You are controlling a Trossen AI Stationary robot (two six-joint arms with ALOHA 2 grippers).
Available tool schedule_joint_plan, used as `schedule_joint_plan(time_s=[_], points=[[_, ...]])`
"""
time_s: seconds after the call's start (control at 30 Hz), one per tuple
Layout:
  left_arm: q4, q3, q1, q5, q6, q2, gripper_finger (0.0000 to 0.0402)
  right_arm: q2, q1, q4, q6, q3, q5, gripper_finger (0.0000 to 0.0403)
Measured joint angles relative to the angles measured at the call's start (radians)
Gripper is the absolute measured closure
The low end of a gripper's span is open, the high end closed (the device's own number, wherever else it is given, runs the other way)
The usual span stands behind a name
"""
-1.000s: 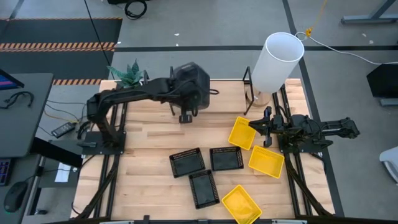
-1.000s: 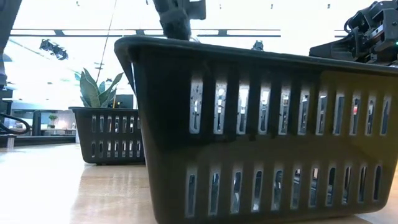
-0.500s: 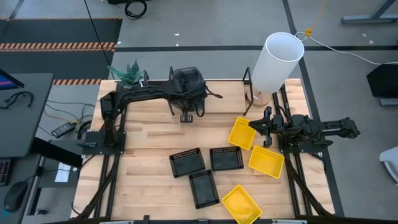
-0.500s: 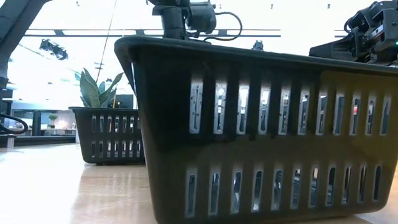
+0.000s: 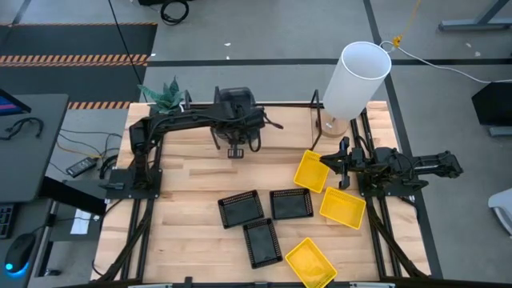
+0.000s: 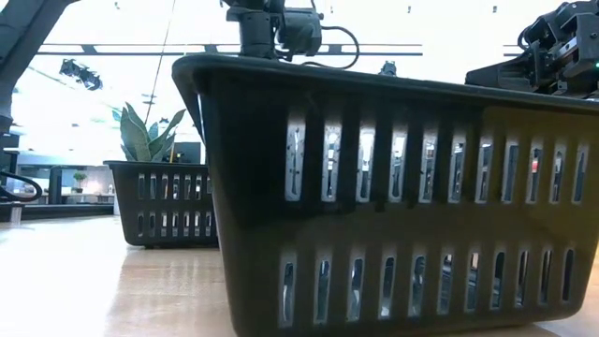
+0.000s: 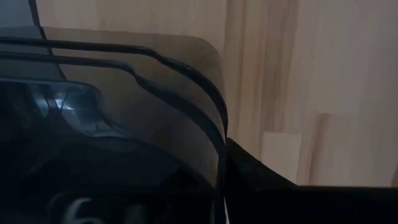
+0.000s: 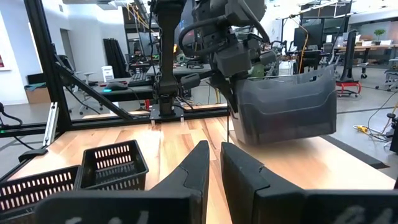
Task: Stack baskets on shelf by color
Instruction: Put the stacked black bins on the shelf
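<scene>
Where the surface [image 5: 192, 232] meets its near edge, 1 yellow basket [image 5: 310, 262] lies almost at the rim, with a black mesh basket [image 5: 262, 241] just beside it on the left. Behind these, 2 more black mesh baskets [image 5: 241, 209] and [image 5: 291, 204] sit side by side, nearly touching, and 2 more yellow baskets [image 5: 342, 206] and [image 5: 311, 170] lie towards the right edge. The whole near left of the surface is bare wood, open from the mesh baskets to the left arm's base. The right gripper [image 5: 342, 166] hangs raised by the right edge, just beside the 2 yellow baskets; in the right wrist view its fingers [image 8: 193, 171] stand nearly together with only a narrow gap and nothing between them. Farther back, the left gripper [image 5: 237, 136] hangs above the rear middle of the surface, clamped on the rim of a dark grey basket [image 8: 283, 106], which the right wrist view shows tilted and lifted clear of the wood. From the table-top camera, 1 dark grey basket [image 6: 393, 201] fills most of the picture and another [image 6: 164, 215] stands farther back on the left. At the far right corner a tall white cylinder [image 5: 356, 78] leans over the black wire shelf [image 5: 318, 108], most of which is hidden; a small green plant [image 5: 166, 94] marks the far left corner.
</scene>
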Motion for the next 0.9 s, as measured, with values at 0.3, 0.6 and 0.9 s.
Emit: schedule_joint_plan(time_s=[0.3,0.6,0.9], points=[[-0.038,0.0,-0.001,-0.021,0.0,0.0,0.0383,0.0,0.0,0.0,0.0,0.0,0.0,0.0357],[-0.07,0.0,-0.001,-0.021,-0.005,0.0,0.0383,0.0,0.0,0.0,0.0,0.0,0.0,0.0357],[-0.125,-0.001,-0.001,-0.02,0.0,-0.003,0.0381,0.0,0.0,0.0,0.0,0.0,0.0,0.0357]])
